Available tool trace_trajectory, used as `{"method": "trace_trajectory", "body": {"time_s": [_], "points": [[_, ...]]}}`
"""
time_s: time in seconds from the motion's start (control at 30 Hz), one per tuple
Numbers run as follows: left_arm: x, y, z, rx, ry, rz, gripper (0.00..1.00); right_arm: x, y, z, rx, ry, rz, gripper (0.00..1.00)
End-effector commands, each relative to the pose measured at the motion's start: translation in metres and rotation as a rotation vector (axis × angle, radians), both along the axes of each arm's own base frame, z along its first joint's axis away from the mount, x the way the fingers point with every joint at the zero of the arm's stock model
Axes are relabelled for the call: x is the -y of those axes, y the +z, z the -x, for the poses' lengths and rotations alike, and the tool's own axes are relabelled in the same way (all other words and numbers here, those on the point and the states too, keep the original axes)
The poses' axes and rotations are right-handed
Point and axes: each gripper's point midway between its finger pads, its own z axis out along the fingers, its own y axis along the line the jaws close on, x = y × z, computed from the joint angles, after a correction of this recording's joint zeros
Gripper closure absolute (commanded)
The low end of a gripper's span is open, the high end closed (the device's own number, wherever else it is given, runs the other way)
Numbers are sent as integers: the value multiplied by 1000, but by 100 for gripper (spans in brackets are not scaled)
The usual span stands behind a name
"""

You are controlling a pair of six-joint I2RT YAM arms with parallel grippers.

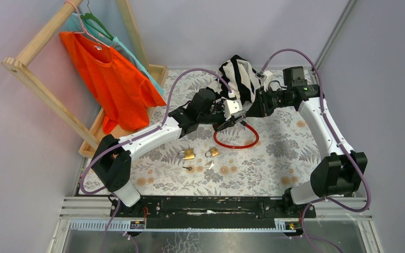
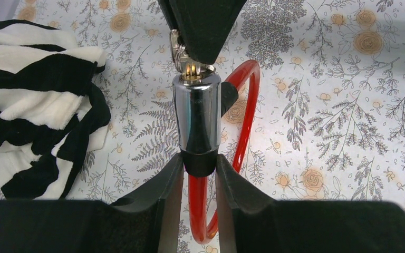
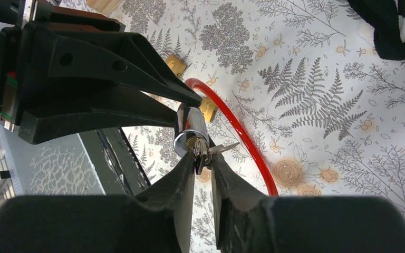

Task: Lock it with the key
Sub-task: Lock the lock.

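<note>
A cable lock with a chrome cylinder (image 2: 196,113) and a red cable loop (image 1: 235,141) is held above the floral table. My left gripper (image 2: 199,161) is shut on the black collar at the cylinder's base. A key (image 3: 203,150) on a small bunch sits in the keyhole at the cylinder's (image 3: 190,129) other end. My right gripper (image 3: 203,158) straddles that key, part open, from the opposite side, its fingertips against the cylinder's face. In the top view both grippers, left (image 1: 231,122) and right (image 1: 245,117), meet over the red loop.
Two brass padlocks (image 1: 189,154) (image 1: 212,152) and loose keys (image 1: 190,169) lie on the table in front of the loop. A black-and-white striped cloth (image 1: 240,76) is heaped at the back. A wooden rack with an orange shirt (image 1: 111,79) stands at the left.
</note>
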Motion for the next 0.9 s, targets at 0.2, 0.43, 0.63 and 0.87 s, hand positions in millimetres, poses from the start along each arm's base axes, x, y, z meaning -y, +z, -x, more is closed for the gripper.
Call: {"method": "trace_trajectory", "body": {"time_s": [0.2, 0.43, 0.63, 0.87], "points": [[-3, -13, 14, -45, -40, -38, 100, -1, 6, -7, 200, 186, 56, 78], [-3, -16, 21, -53, -83, -47, 100, 2, 5, -12, 432, 375, 116, 78], [-2, -18, 23, -64, -104, -62, 100, 4, 3, -17, 562, 507, 157, 76], [-1, -20, 25, -77, -115, -62, 100, 2, 0, -24, 657, 593, 166, 75]]}}
